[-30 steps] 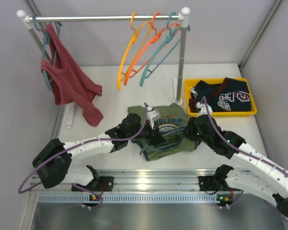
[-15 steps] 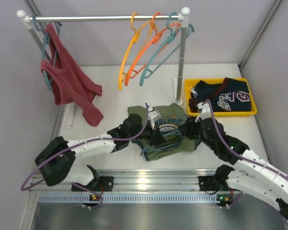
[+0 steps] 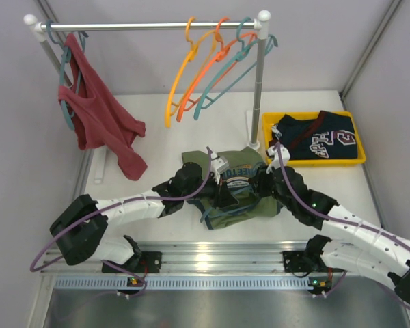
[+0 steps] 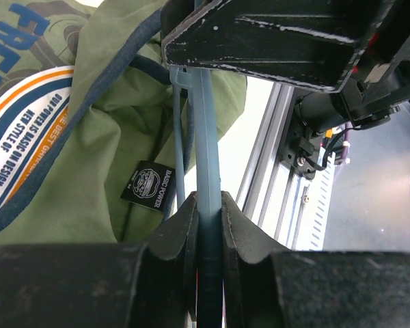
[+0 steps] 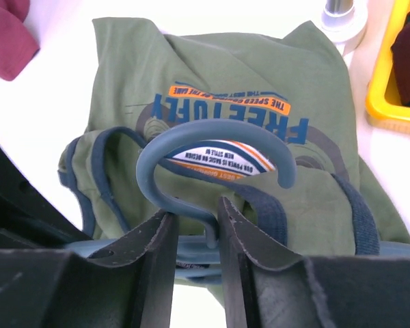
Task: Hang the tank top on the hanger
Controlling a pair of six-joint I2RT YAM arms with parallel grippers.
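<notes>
Two claws meet mid-frame: the left gripper (image 4: 206, 205) pinches the hanger (image 4: 206, 130) atop the tank top (image 5: 123, 82), while the right gripper (image 5: 197, 220) straddles its hook, grip unclear.

Olive-green tank top (image 3: 240, 179) crumpled mid-table, print up, with a blue-grey hanger (image 3: 210, 215) edge showing at its near side. Left gripper (image 3: 222, 193) and right gripper (image 3: 263, 182) held above it — fingertips hidden. Behind, rail (image 3: 157, 26) carrying red tank top (image 3: 96, 113), yellow hanger (image 3: 178, 82), orange hanger (image 3: 201, 85), teal hanger (image 3: 222, 85); at right, yellow bin (image 3: 313, 162) — navy garment (image 3: 321, 143) inside.

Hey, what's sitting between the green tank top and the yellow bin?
The rack's white post foot stands between the tank top and yellow bin, clearest in the right wrist view.
</notes>
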